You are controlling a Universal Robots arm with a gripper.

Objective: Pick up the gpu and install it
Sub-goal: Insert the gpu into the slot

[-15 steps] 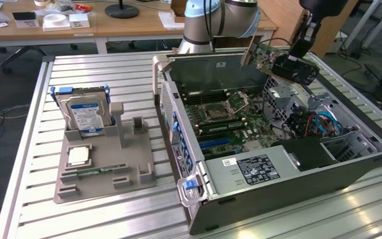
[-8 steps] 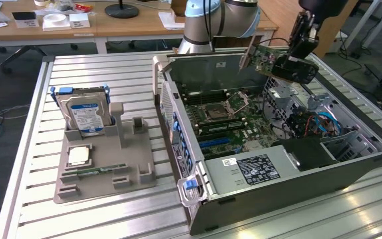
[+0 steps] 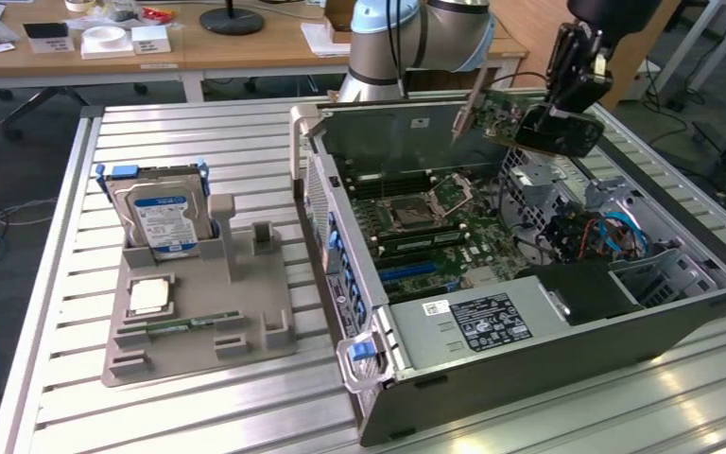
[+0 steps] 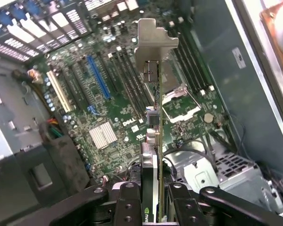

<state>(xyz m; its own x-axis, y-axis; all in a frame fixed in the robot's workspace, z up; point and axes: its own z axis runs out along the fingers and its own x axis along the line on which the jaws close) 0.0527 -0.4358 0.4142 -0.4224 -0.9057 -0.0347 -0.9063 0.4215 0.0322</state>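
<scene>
Now gripper (image 4: 153,200) clamps thin green gpu (image 4: 153,120), silvery end bracket (image 4: 153,44), edge-on above mobo (image 4: 108,108).

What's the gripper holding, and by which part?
The gripper holds the gpu by the end opposite its metal bracket, over the open computer case.

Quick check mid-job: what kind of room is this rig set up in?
Probably a robotics lab or workshop: the claw holds the gpu above an open PC case on a slatted metal table, wooden desks behind.
</scene>
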